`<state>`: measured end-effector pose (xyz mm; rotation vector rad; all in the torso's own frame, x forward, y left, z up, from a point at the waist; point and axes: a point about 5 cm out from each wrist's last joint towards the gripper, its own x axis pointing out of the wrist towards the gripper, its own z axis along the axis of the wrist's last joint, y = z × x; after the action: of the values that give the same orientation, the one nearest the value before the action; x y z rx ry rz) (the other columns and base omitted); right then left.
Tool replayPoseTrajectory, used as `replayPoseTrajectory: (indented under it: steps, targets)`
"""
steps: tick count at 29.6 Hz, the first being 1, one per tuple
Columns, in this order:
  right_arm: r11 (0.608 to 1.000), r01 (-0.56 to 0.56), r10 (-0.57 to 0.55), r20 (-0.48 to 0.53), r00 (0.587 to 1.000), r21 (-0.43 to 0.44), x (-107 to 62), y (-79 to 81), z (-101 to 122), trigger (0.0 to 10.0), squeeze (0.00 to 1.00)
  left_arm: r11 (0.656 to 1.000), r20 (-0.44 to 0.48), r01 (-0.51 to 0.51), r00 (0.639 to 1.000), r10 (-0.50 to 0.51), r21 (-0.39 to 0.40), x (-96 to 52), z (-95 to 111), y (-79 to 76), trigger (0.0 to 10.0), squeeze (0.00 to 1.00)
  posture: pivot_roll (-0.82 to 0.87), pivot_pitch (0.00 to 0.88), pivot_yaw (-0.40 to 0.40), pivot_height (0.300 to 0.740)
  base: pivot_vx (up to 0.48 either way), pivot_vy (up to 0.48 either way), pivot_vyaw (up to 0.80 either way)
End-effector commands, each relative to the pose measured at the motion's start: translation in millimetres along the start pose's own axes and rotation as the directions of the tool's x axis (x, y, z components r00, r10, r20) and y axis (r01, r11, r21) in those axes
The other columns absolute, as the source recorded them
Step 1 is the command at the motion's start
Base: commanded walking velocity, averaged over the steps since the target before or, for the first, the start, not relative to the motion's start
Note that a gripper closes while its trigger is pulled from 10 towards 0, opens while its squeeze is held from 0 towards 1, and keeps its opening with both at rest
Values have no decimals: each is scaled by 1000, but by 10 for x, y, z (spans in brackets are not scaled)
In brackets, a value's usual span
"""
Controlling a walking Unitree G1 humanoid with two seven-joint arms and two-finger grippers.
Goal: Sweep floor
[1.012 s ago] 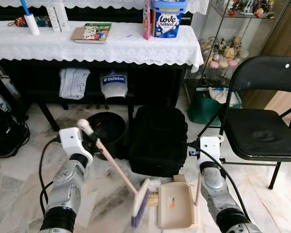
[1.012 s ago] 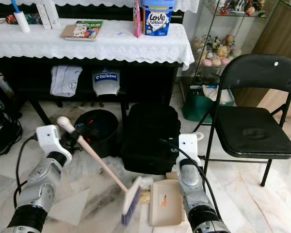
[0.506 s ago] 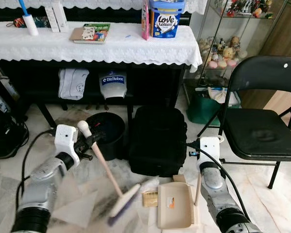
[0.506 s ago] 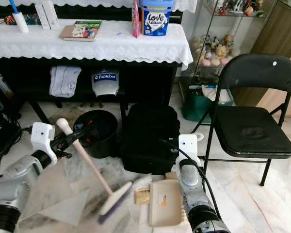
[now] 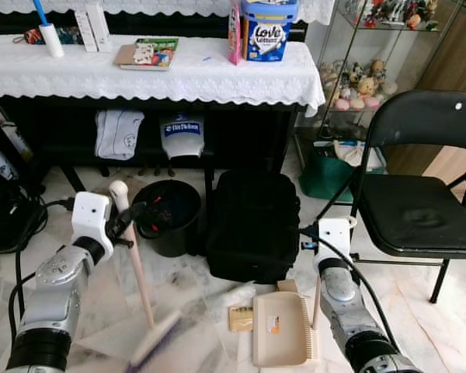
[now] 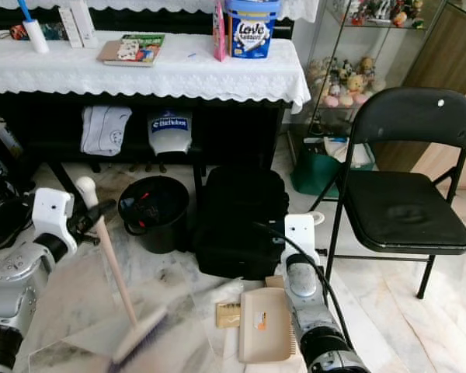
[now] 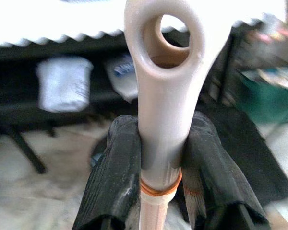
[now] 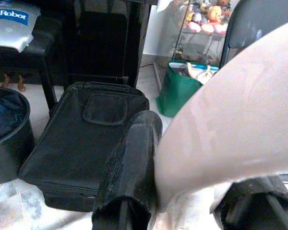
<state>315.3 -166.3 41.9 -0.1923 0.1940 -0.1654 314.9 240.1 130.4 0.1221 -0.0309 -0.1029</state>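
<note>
My left gripper (image 5: 127,224) is shut on the top of a broom's beige handle (image 5: 137,273); the black fingers (image 7: 113,177) clamp it just below the hanging hole. The blurred purple broom head (image 5: 151,351) sits low on the marble floor, left of a beige dustpan (image 5: 279,330). That dustpan lies flat on the floor in front of a black bag. My right gripper (image 5: 319,272) is shut on the dustpan's upright handle (image 8: 230,120). A small tan scrap (image 5: 241,317) lies on the floor just left of the dustpan.
A black soft bag (image 5: 252,225) and a black bin (image 5: 167,217) stand under a table with a white lace cloth (image 5: 179,74). On the right is a black folding chair (image 5: 419,210), with a green bag (image 5: 326,175) behind. Cables and dark gear (image 5: 4,214) sit far left.
The left arm has swung the broom to the left; its head went from beside the dustpan to well left of it. The right arm and dustpan have stayed put.
</note>
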Motion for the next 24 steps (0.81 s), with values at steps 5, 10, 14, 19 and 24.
replayPoseTrajectory:
  steps: [5, 10, 14, 19, 24]
  targets:
    - [1000, 3, -3, 4, 1000, -5, -1, -21, -5, 10000, 0, 995, 39, -7, 999, 10, -97, 55, 3, -128, 10000, 0, 41, 29, -12, 740, 0, 0, 0]
    - [1000, 7, -7, 5, 1000, 2, 3, -22, 3, 10000, 0, 989, 8, 28, 1000, -27, -147, 52, -104, -270, 10000, 0, 38, 32, -11, 740, 0, 0, 0]
    - [1000, 7, -7, 4, 1000, 5, 3, -21, 3, 10000, 0, 984, -1, 48, 999, -49, -172, 44, -165, -401, 10000, 0, 38, 35, -11, 740, 0, 0, 0]
    - [1000, 11, -11, 2, 1000, 10, 2, -31, -2, 10000, 0, 976, -5, 42, 999, -44, -213, 40, -217, -460, 10000, 0, 36, 38, -11, 740, 0, 0, 0]
    - [1000, 15, -15, -2, 1000, 13, 0, -38, -9, 10000, 0, 972, 9, 41, 999, -40, -232, 77, -206, -518, 10000, 0, 34, 42, -9, 740, 0, 0, 0]
